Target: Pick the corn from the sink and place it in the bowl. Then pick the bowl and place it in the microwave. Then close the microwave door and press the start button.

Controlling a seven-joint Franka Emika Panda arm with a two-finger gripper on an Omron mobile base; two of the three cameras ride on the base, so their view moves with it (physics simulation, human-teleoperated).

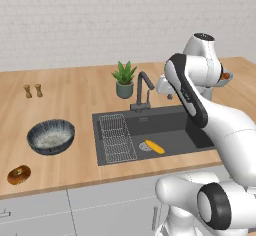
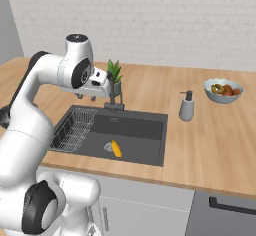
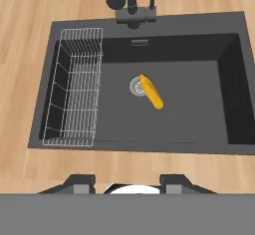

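— What carries it all?
— A long wooden counter over pale cabinet fronts; the sink is set into it, with the faucet on the rim behind.
— And lying on the wood to the left?
— The bowl; a brown bagel near the front edge; two small shakers farther back; a potted plant just beside the faucet.
— To the right?
— A soap dispenser near the sink's corner; a pale fruit bowl beyond it, well apart.
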